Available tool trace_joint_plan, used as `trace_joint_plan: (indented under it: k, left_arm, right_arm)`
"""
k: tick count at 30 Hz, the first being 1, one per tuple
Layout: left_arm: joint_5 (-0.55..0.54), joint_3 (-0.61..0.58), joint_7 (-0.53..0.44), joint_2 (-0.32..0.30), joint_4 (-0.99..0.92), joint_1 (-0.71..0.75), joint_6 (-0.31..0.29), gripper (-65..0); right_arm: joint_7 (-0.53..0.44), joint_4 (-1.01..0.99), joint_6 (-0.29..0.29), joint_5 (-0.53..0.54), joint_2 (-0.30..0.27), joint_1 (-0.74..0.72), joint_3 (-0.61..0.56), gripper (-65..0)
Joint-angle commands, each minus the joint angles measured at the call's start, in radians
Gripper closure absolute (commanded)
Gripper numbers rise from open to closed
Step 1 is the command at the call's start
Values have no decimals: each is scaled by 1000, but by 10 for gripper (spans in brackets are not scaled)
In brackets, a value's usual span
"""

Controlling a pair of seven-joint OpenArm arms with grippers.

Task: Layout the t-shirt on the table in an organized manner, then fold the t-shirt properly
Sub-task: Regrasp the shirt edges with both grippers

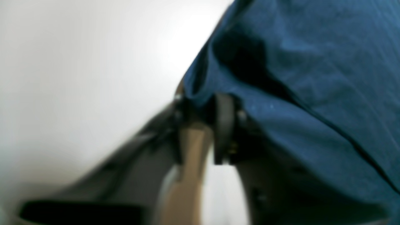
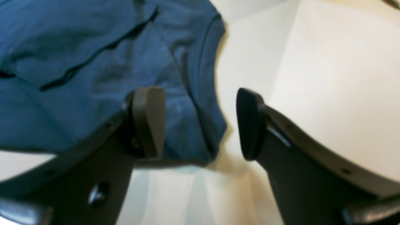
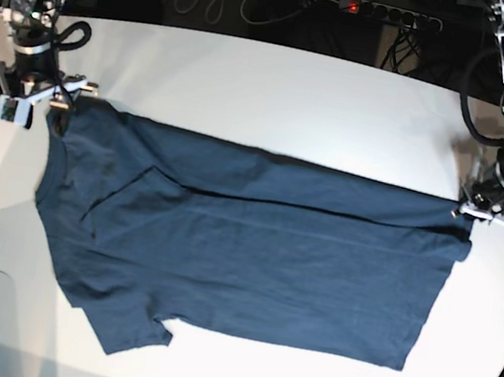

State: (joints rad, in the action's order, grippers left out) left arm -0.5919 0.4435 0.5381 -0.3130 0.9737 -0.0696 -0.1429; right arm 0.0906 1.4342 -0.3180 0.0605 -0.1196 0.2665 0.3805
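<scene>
Navy t-shirt [image 3: 260,258] spread flat across the white table [image 3: 268,94]

The dark blue short-sleeved shirt lies lengthwise across the table in the base view, neck end toward that view's left and hem toward its right. Its far long edge is doubled over toward the middle in a long, straight band. The near sleeve sticks out toward the front edge. The cloth is smooth with shallow creases.

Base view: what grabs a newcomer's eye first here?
The dark navy t-shirt spread wide across the white table, with a long fold along its far edge. An arm stands at each end: the left gripper pinched on the hem corner, the right gripper open, straddling the shirt edge at the opposite end.
</scene>
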Motion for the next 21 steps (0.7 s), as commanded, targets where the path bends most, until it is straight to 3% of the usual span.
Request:
trace_joint_plan:
  k: [1,8,14,16,19,21]
  left_arm:
    - [-4,4,-14,-16,11,-14,-4,-15]
    - [-4,4,-8,-18,12,-9,-5,-1]
    - [-4,4,-6,-19,12,-8,-5,-1]
    - [-4,4,-5,-19,12,-6,-5,-1]
    - [-4,5,-5,-19,12,4,-5,-1]
    - [-4,5,-5,-19,17,7,-5,-1]
  right_arm:
    - [-22,-11,-2,5,-15,-6,4,-363]
    - [-24,-177,-2,5,-51,-59,-13,-406]
    - [-24,-246,-2,5,-70,-88,-16,-400]
    - [-24,-249,-2,5,-70,-88,-16,-375]
    - [-21,-250,-8,5,-70,-88,-16,-287]
    - [-18,-257,-76,5,-67,-88,-16,-202]
